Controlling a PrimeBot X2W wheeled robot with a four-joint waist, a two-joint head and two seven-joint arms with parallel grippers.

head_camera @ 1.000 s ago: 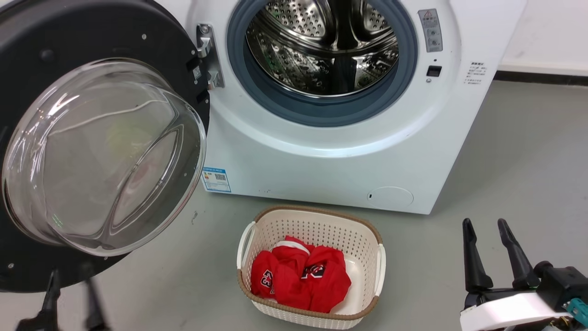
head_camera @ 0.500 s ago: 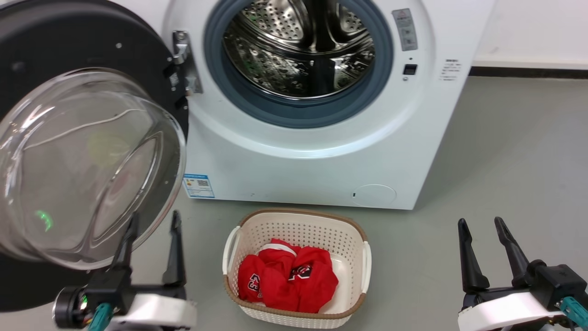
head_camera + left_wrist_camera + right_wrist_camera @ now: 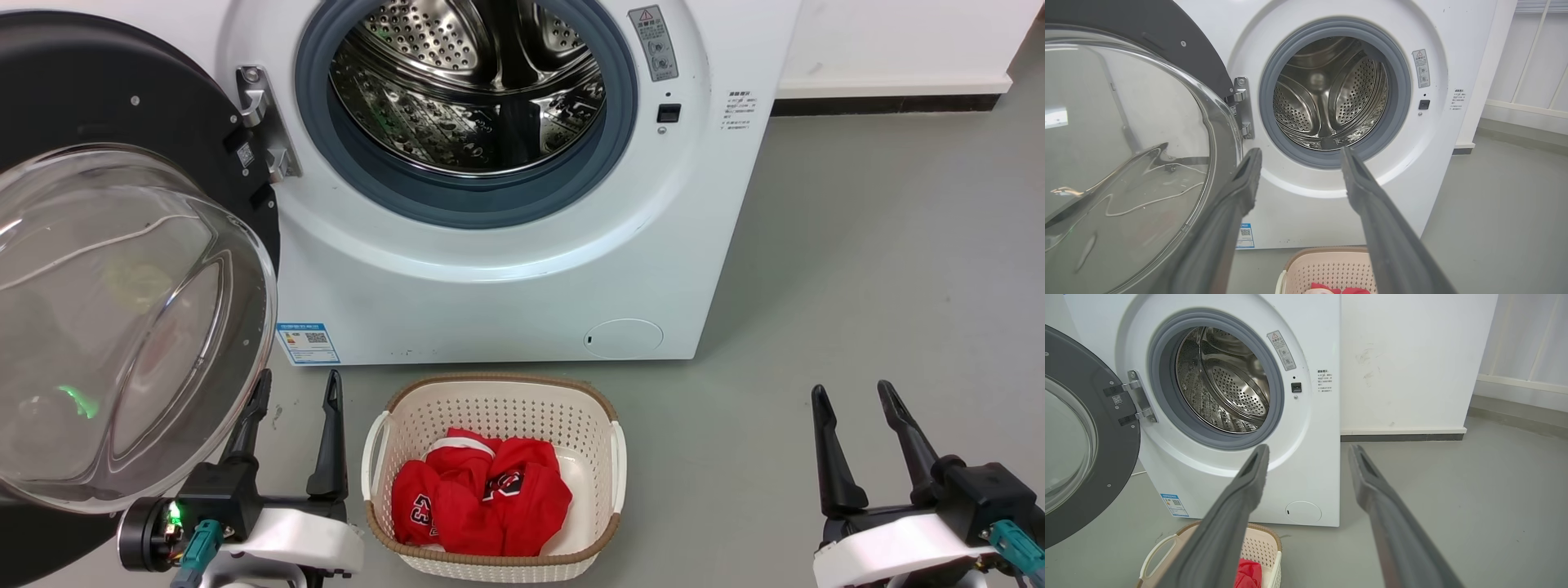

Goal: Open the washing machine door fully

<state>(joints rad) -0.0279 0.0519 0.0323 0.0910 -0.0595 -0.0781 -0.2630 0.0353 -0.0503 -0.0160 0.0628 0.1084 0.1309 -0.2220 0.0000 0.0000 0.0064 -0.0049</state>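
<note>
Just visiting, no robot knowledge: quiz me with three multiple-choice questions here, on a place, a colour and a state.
1. The basket stands: A on the floor before the washing machine; B atop it; C behind it.
2. The clothes in it are: A blue; B red; C green.
3. The washing machine door is: A shut; B open; C removed.
Answers: A, floor shows around it; B, bright red bundle; B, swung aside on its hinge, drum bare.
</note>
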